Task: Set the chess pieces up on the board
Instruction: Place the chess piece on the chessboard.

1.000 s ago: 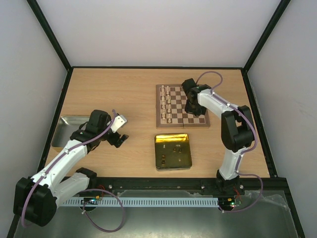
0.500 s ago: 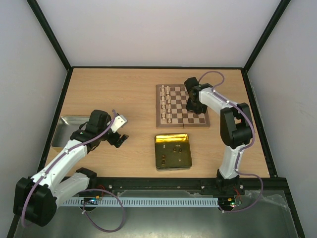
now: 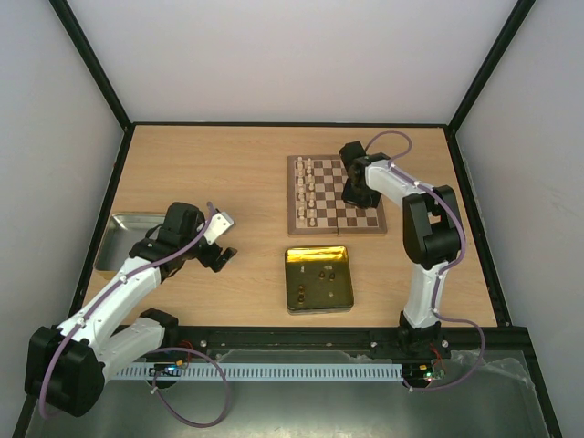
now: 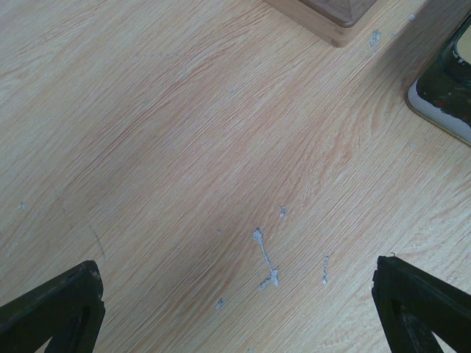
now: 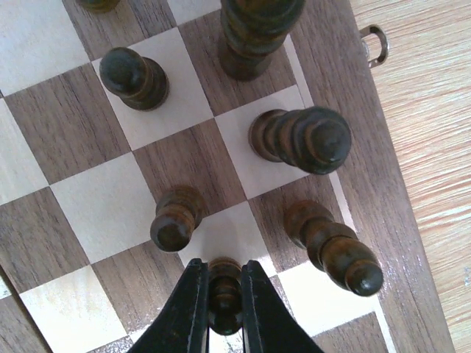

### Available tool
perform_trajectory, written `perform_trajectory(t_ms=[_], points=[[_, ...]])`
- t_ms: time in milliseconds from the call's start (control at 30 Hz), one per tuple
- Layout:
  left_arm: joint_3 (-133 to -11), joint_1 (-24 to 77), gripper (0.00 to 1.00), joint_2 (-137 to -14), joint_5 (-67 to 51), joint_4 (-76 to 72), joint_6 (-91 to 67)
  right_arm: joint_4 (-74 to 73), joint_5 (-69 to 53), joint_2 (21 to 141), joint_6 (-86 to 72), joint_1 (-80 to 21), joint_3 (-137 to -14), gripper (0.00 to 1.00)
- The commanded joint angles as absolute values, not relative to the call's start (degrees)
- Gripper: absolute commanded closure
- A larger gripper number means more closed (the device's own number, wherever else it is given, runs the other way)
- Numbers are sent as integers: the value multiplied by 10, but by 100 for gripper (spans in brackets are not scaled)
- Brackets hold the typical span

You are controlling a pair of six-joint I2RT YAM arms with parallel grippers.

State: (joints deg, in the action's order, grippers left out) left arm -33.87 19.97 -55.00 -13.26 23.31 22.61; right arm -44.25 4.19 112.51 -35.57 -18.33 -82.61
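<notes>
The chessboard [image 3: 330, 219] lies at the back right of the table, with cream pieces [image 3: 309, 192] lined along its left side. My right gripper [image 3: 354, 193] is over the board's right half, shut on a dark brown piece [image 5: 224, 294] held just above a cream square [image 5: 224, 234]. Several dark pieces stand around it, such as a pawn [image 5: 175, 220] to the left and a taller piece [image 5: 335, 254] to the right by the board's border [image 5: 368, 169]. My left gripper [image 3: 217, 256] hangs open and empty over bare table, its fingertips [image 4: 59, 305] wide apart.
A gold square tin [image 3: 318, 278] with a few pieces inside sits in front of the board; its corner [image 4: 449, 95] shows in the left wrist view. A grey metal tray [image 3: 114, 239] lies at the left edge. Black frame rails surround the table.
My right gripper has shifted slightly toward the back of the board with the dark piece in it. The left arm has not moved.
</notes>
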Motion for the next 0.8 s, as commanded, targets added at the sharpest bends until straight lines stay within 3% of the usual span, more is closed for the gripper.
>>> perform_trajectory(t_ms=[0, 567, 767], points=[[-331, 201, 1, -546, -136, 230, 229, -436, 47, 1132, -356, -180, -841, 93], [-332, 202, 1, -544, -134, 230, 228, -438, 51, 1141, -355, -178, -852, 93], [-331, 201, 1, -546, -134, 229, 228, -438, 50, 1140, -354, -178, -851, 88]])
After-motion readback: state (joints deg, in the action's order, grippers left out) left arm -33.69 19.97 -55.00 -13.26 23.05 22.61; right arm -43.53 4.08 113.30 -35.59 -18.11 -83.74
